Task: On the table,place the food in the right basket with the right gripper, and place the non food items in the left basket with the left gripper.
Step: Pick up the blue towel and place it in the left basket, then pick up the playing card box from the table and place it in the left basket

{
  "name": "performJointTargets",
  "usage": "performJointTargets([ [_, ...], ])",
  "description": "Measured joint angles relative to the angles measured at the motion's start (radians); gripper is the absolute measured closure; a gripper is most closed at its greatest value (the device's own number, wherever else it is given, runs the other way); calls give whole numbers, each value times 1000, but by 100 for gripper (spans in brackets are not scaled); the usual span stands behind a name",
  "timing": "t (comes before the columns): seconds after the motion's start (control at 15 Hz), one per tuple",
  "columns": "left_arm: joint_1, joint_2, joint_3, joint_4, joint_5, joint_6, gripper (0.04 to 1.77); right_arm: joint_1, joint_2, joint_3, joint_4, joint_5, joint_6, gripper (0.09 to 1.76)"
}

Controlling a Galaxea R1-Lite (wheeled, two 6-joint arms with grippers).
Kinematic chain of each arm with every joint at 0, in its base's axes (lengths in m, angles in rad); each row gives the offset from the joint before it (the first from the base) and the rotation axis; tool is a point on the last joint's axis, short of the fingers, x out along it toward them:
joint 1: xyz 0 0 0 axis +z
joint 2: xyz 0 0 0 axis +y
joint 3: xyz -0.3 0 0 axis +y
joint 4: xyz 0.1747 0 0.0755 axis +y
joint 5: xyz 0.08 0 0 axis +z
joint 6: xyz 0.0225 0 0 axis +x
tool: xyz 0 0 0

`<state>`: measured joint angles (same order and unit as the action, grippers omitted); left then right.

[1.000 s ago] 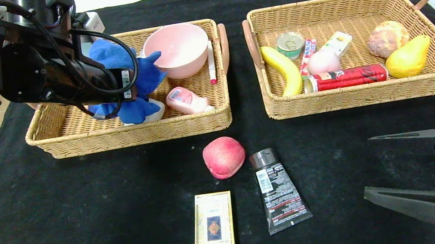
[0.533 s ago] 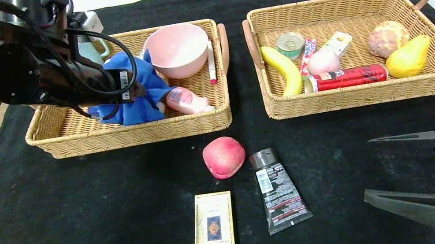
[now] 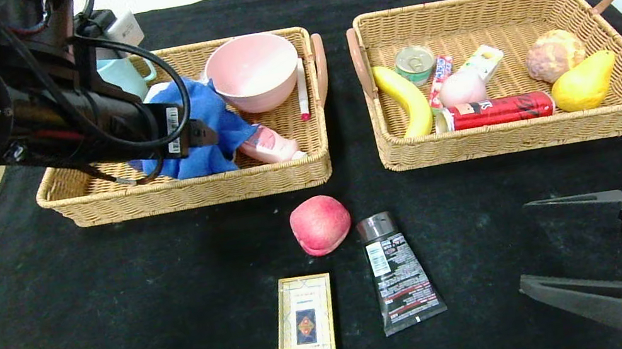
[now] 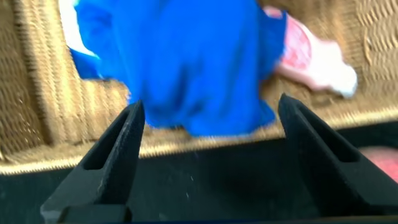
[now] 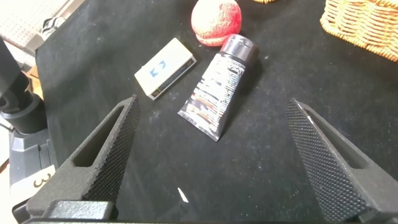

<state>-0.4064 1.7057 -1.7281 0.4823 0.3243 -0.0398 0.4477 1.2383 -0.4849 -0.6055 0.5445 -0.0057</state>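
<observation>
My left gripper (image 4: pixel 208 112) is open and empty above the front wall of the left basket (image 3: pixel 192 192). A blue cloth (image 3: pixel 211 115) lies inside that basket just beyond the fingers, and it also shows in the left wrist view (image 4: pixel 186 62). On the table in front of the baskets lie a red peach (image 3: pixel 320 225), a black tube (image 3: pixel 400 274) and a card box (image 3: pixel 305 321). My right gripper (image 3: pixel 526 246) is open and empty at the near right, low over the table, apart from the tube (image 5: pixel 217 87).
The left basket also holds a pink bowl (image 3: pixel 252 69), a pink bottle (image 3: pixel 267 144), a pen (image 3: pixel 302 96) and a teal mug (image 3: pixel 121 77). The right basket (image 3: pixel 509 139) holds a banana (image 3: pixel 407 97), a red can (image 3: pixel 498 111), a pear (image 3: pixel 582 82) and other food.
The blue cloth has dropped from my left gripper and settled crumpled in the left basket. The left arm has drawn back toward the left. The right arm has barely moved.
</observation>
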Motion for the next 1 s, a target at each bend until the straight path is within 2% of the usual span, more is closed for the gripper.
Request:
performJointTargets([
  [0.33,-96,-129,197,-1,10,-32,17,1,8,3,1,-1,0,14],
  [0.6,-157,-180,313,-5,12,-216,14,1,19,3,0,0,-1,14],
  [0.87,-230,-176,392,-12,66,-290,12,4,25,6,-1,0,-1,14],
  [1.0,-270,-161,410,-11,83,-298,12,4,26,6,-1,0,-1,14],
])
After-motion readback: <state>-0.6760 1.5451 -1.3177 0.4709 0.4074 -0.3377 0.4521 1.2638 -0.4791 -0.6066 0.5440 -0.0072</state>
